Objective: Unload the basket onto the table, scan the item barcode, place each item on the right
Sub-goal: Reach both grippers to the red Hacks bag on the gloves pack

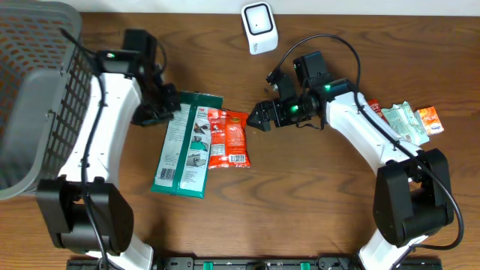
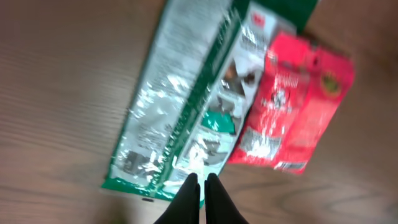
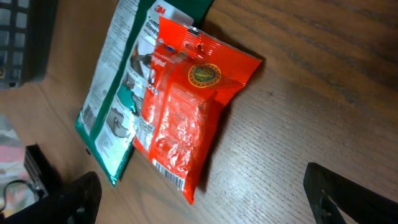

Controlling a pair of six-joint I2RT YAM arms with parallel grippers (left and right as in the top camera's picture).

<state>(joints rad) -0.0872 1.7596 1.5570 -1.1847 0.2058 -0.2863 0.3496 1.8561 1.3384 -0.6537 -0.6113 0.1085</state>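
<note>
A green and white package (image 1: 184, 144) lies flat at the table's middle, and a red snack packet (image 1: 228, 137) overlaps its right side. In the right wrist view a barcode (image 3: 171, 173) shows at the near edge of the red packet (image 3: 186, 112). The white scanner (image 1: 258, 28) stands at the back. My left gripper (image 1: 160, 114) is shut, its tips (image 2: 200, 184) over the left edge of the green package (image 2: 186, 106); I cannot tell whether the film is caught between them. My right gripper (image 1: 259, 117) hangs open, just right of the red packet, with nothing between its fingers (image 3: 205, 199).
A grey mesh basket (image 1: 37, 90) fills the far left. Several small packets (image 1: 405, 120) lie at the right, beside the right arm. Bare wood lies in front of the two packages.
</note>
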